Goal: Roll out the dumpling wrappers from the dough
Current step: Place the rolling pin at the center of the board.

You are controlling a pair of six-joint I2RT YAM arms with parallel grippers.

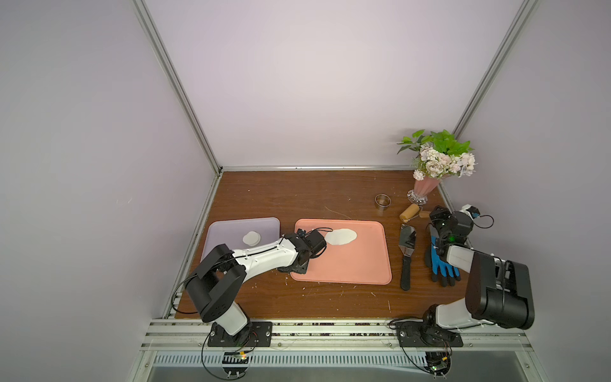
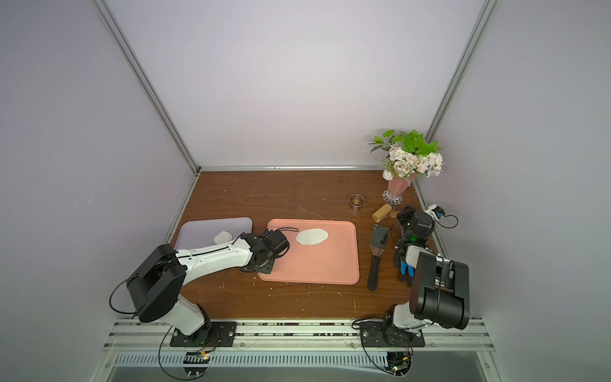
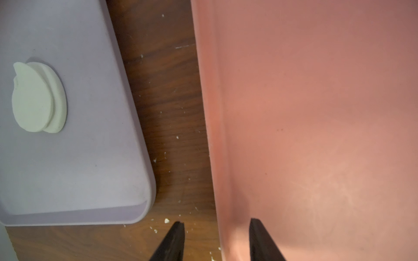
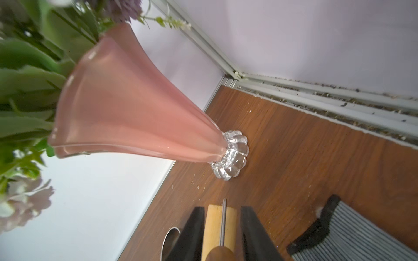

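The dough (image 1: pixel 340 236) (image 2: pixel 311 236) is a thin, uneven white sheet lying at the back of the pink tray (image 1: pixel 357 264) (image 3: pixel 316 113). Two overlapping dumpling wrappers (image 1: pixel 252 237) (image 2: pixel 223 237) (image 3: pixel 38 97) rest on the lilac tray (image 1: pixel 231 228) (image 3: pixel 90 158). My left gripper (image 1: pixel 297 269) (image 2: pixel 264 269) (image 3: pixel 217 221) is open and points down over the pink tray's left rim, one finger on each side, holding nothing. At the right, my right gripper (image 1: pixel 434 215) (image 2: pixel 405 215) (image 4: pixel 221 209) is shut on the handle of the tan wooden roller (image 1: pixel 409 212) (image 4: pixel 214 226), which is held above the table.
A steel ring cutter (image 1: pixel 382 200) (image 4: pixel 172 239) stands left of the roller. The pink flower vase (image 1: pixel 425 187) (image 4: pixel 135 113) is close behind my right gripper. A black spatula (image 1: pixel 407 251) and a blue-black glove (image 1: pixel 441 268) lie right of the pink tray. Dough crumbs dot the table.
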